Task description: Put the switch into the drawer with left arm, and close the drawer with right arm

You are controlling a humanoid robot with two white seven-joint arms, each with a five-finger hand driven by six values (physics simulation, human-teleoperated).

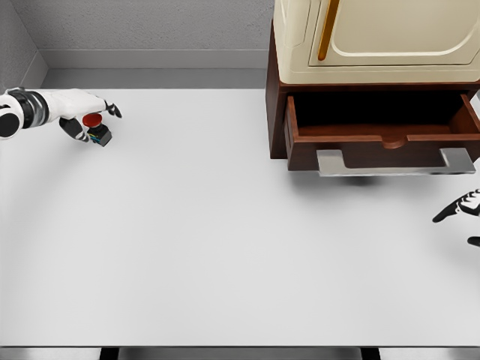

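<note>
One switch (pixel 96 129), red button on dark body, between open fingers of left hand (pixel 88 120) at far left of white table (pixel 187 240). One drawer (pixel 382 126), brown, pulled open, one grey handle (pixel 395 163) across front. One cream cabinet (pixel 375 37) above. One right hand (pixel 459 212) at right edge, fingers spread, holding nothing.

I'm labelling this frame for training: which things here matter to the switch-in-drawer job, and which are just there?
Job:
switch, between the open fingers of the left hand
drawer, open
drawer handle
right hand, at the right edge

Just there:
table
cream cabinet door
wall
</note>
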